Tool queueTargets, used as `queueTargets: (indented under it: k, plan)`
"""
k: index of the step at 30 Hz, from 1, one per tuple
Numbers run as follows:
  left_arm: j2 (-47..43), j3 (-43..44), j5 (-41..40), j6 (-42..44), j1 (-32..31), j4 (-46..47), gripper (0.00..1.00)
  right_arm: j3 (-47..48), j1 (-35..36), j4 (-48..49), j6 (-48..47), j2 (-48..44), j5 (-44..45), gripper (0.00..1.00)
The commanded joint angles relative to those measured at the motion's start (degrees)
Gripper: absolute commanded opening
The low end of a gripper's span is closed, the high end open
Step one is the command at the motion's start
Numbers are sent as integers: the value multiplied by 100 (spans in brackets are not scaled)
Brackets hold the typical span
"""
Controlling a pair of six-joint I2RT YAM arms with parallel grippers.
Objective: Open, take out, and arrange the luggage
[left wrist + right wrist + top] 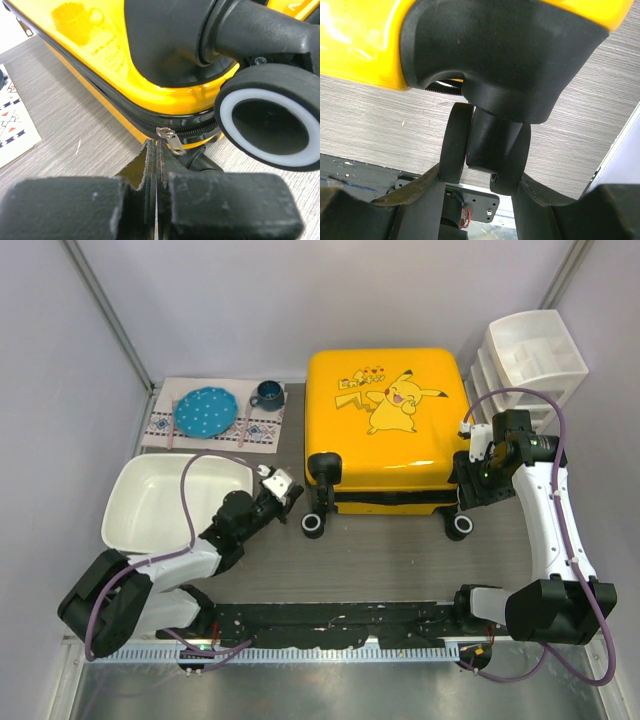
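Wheel (454, 145) in right hand (477, 179), luggage (360, 45) mostly cut off

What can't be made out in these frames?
Luggage contents: every view, shell closed.
Whether the shut left gripper pinches the zipper pull: left wrist, the gripper itself blocks the contact.
Whether the right gripper clamps the wheel: right wrist, dark on dark.
Mug contents: top view, too small.

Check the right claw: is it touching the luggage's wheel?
Touching. Right wrist view: the right claw clamps the wheel, a finger against each side.
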Motion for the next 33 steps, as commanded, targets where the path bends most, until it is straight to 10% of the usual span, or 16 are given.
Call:
queueTargets:
  k: [1, 4, 6, 15, 25, 33]
  plan:
    - [-243, -132, -258, -203, 8, -68, 0, -49, 71, -772, -417, -210, 40, 1]
    - [-270, -105, 12, -274, 78, -322, 3, -40, 71, -780, -443, -219, 40, 1]
    - [-409, -96, 381, -309, 87, -621, 43, -31, 71, -781, -460, -228, 40, 1]
    - [283, 245, -179, -468, -159, -86, 54, -119, 71, -772, -408, -263, 4, 1]
    - [1101, 765, -619, -432, -150, 363, 47, -5, 71, -877, -417, -377, -153, 1]
    - [566, 545, -689, -546, -133, 293, 14, 13, 71, -939, -434, -430, -101, 1]
